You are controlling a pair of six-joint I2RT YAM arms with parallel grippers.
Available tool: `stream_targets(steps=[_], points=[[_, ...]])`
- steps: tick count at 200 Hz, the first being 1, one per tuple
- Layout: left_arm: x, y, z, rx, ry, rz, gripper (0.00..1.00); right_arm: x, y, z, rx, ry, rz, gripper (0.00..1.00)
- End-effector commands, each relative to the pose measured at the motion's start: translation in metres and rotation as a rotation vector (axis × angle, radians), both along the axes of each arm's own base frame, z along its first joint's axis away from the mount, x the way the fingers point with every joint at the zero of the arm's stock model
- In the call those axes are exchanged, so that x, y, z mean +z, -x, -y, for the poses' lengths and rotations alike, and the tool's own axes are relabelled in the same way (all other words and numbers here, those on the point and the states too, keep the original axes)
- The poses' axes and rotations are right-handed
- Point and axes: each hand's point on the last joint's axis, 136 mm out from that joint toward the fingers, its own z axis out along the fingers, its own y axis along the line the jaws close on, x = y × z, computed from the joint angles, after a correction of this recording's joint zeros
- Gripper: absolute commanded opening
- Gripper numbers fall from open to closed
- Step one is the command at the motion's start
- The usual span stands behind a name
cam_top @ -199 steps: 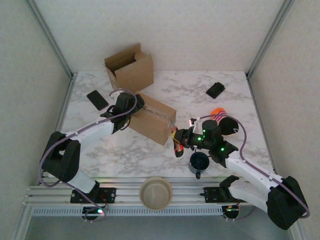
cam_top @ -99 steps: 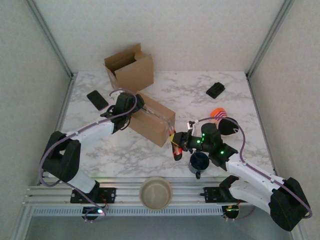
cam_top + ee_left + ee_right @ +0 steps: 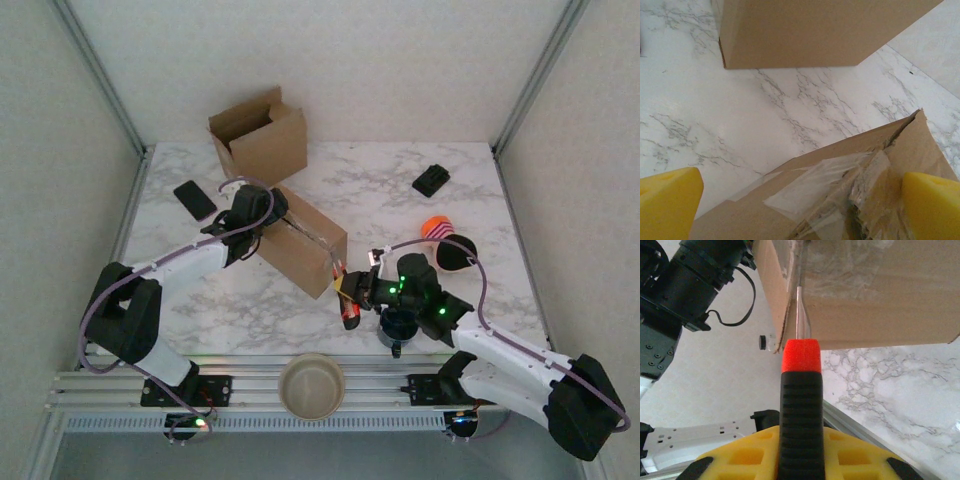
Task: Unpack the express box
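**A:** From above, where's the box?
**B:** The taped box [image 3: 305,245] lies mid-table. The left gripper [image 3: 268,215] is at its far end, and the right gripper [image 3: 352,290] is at its near corner, pinching a utility knife.
**A:** Left wrist?
**B:** Its yellow fingers [image 3: 667,200] are spread wide, straddling the torn tape [image 3: 825,187]. That's probably to steady the box, but I can't tell if they touch.
**A:** Right wrist?
**B:** The blade [image 3: 801,315] lies along the corner seam, likely to slit it.

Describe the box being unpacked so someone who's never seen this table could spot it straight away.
Start at the marble table and go to its middle. The brown box there carries clear tape on top; the other box, at the back left, stands with open flaps.
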Motion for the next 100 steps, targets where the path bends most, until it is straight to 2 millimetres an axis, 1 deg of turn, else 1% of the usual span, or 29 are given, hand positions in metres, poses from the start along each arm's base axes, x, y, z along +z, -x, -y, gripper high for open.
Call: stream_targets(steps=[1, 41, 100], points=[[-0.046, 0.016, -0.001, 0.008, -0.021, -0.144, 1.00, 0.007, 0.028, -0.012, 0.122, -0.046, 0.008, 0.00], [-0.047, 0.015, 0.000, 0.009, -0.019, -0.145, 1.00, 0.004, 0.033, -0.017, 0.114, -0.044, 0.008, 0.00], [-0.048, 0.014, 0.001, 0.005, -0.013, -0.149, 1.00, 0.006, 0.039, -0.024, 0.124, -0.049, 0.021, 0.00]])
